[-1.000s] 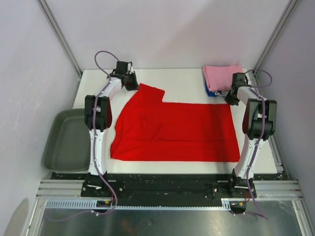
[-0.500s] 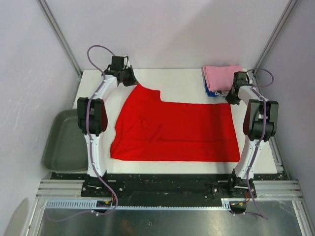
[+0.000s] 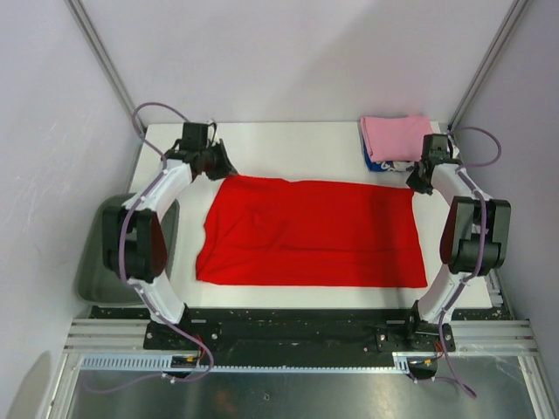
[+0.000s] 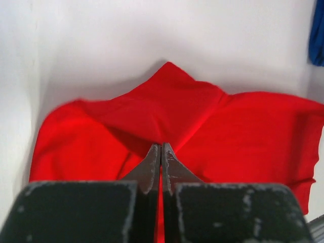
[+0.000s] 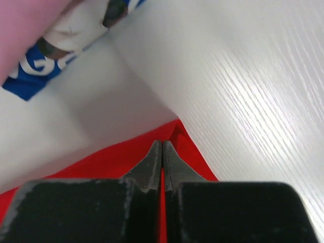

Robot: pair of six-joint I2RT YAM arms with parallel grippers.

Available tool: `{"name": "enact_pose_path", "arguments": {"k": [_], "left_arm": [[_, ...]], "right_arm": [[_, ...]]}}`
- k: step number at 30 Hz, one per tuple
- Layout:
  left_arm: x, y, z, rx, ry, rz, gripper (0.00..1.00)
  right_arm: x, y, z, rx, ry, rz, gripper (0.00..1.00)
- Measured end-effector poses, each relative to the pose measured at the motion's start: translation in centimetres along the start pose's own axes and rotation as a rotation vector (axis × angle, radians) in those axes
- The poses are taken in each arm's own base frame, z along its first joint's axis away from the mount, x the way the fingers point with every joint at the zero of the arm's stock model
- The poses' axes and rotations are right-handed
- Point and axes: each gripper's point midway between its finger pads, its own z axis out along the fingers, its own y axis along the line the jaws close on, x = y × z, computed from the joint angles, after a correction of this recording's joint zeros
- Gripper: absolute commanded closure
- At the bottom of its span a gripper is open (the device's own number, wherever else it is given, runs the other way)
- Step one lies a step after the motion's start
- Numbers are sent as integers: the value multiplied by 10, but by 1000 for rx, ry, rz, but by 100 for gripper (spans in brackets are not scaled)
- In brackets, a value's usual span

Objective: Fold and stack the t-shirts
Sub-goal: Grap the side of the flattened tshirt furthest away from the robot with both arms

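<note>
The red t-shirt (image 3: 310, 231) lies spread across the middle of the white table (image 3: 323, 140) as a broad rectangle (one flat colour from above), lightly wrinkled toward its left end. At the far right corner, the pink t-shirt (image 3: 397, 135) sits folded on the blue t-shirt (image 3: 374, 162), whose white-printed edge peeks out beneath.

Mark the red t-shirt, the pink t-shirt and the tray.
red t-shirt (image 3: 310, 231), top external view, middle of the spread cloth
pink t-shirt (image 3: 397, 137), top external view, middle of its top face
tray (image 3: 89, 262), top external view, its bare left part
</note>
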Motion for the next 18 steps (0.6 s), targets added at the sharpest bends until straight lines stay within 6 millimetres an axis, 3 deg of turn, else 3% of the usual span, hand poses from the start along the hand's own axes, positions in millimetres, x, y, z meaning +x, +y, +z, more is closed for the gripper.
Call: {"name": "enact_pose_path", "arguments": {"k": [9,18], "left_arm": [[75,24,-53,-58,34,-39,100],[125,44,-71,-82,68,-60,100]], "right_arm": [[36,-28,-32,39,22,27,100],[82,-58,-41,103,88,50,100]]}}
